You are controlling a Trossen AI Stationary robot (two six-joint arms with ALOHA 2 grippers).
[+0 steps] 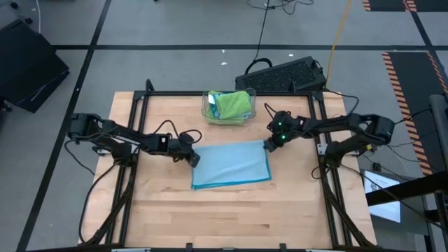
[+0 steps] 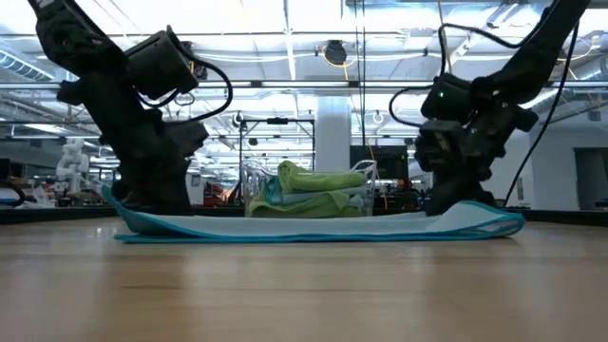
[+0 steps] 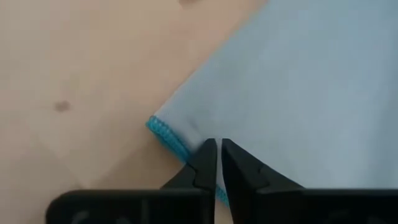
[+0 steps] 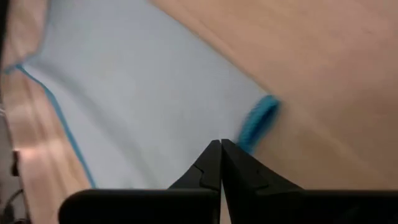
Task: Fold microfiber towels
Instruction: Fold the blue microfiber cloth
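A light blue microfiber towel (image 1: 231,164) lies spread on the wooden table, and in the low view the towel (image 2: 313,226) rests mostly flat on its underside. My left gripper (image 1: 194,158) is shut at its far-left corner, my right gripper (image 1: 268,145) at its far-right corner. Lime green towels (image 1: 232,103) lie folded in a clear bin (image 1: 208,110) at the table's far middle. In the low view my left gripper (image 2: 152,204) and right gripper (image 2: 446,207) stand down at the towel's two ends. My left gripper pinches the towel's hemmed edge (image 3: 186,148) just beside the far-left corner (image 3: 158,126), between its two fingers. The fingers slant down from the table's left. The cloth around the hold rises off the wood to the fingers. My right gripper pinches the towel just beside its far-right corner, where the blue hem (image 4: 247,138) runs up to the fingers. The fingers slant down from the table's right. The corner's hem (image 4: 264,112) curls up a little; most of the towel lies on the table.
The bin's wall (image 2: 249,190) stands just behind the towel. A dark keyboard (image 1: 283,73) lies beyond the table's far right. Black frame rails (image 1: 129,182) run along the table's left and right sides. Bare wood (image 1: 231,217) stretches from the towel to the near edge.
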